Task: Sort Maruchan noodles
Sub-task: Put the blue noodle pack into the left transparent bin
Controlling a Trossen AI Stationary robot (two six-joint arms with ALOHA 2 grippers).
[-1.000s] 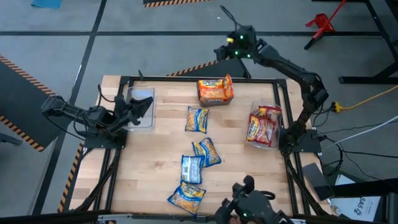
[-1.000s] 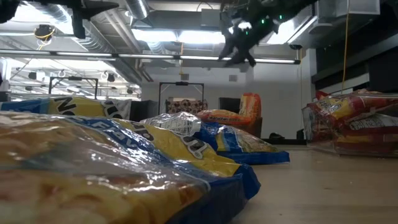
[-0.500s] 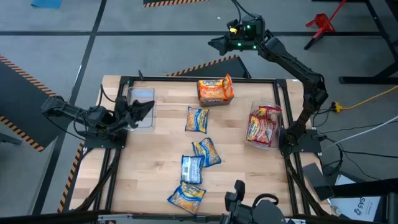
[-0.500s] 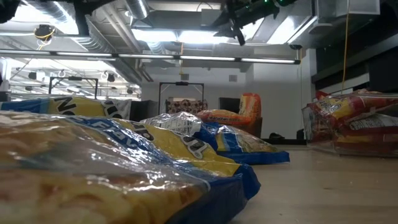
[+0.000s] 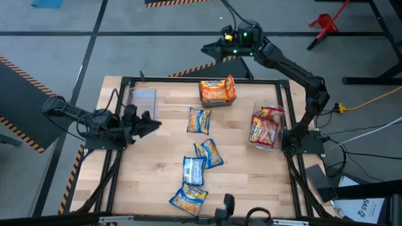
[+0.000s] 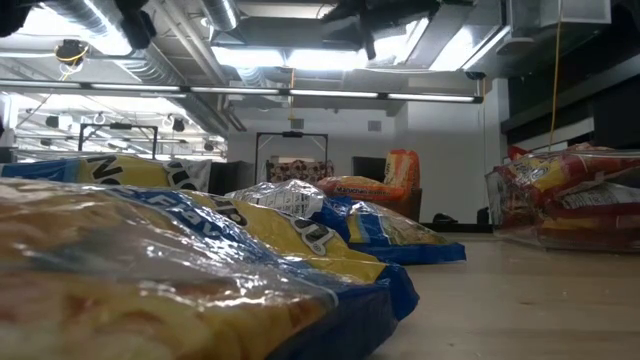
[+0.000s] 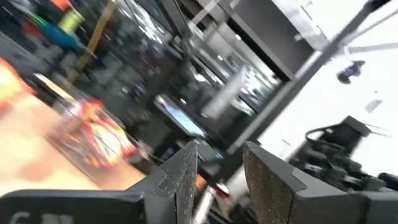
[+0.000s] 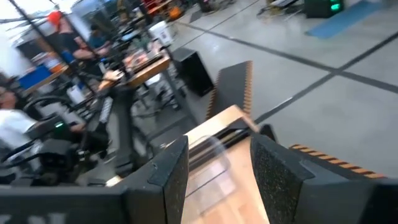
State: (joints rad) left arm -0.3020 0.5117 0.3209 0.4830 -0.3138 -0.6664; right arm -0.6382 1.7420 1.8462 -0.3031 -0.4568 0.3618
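Several blue-and-yellow Maruchan noodle packets lie flat on the wooden table: one (image 5: 200,120) mid-table, one (image 5: 208,152) nearer, a silver-backed one (image 5: 193,169) and one (image 5: 188,199) by the near edge. Orange packets (image 5: 217,91) stand on the table at the far edge. Red-and-silver packets (image 5: 266,127) fill a clear bin at the right. My left gripper (image 5: 149,124) hovers open at the table's left side, pointing right, with nothing between its fingers (image 7: 180,168). My right gripper (image 5: 210,49) is open and raised high beyond the far edge, with nothing in it (image 8: 217,146).
An empty clear bin (image 5: 143,100) stands at the far left corner, just beyond my left gripper. A black frame (image 5: 188,80) runs around the table. In the low view the nearest packet (image 6: 180,270) fills the foreground. Bare wood lies at the near left and near right.
My right gripper has risen and swung leftward beyond the far edge, staying open. My left gripper has turned away from the clear bin, swinging toward the near edge so that it now points at the table's right; its gap is unchanged. No packet has moved.
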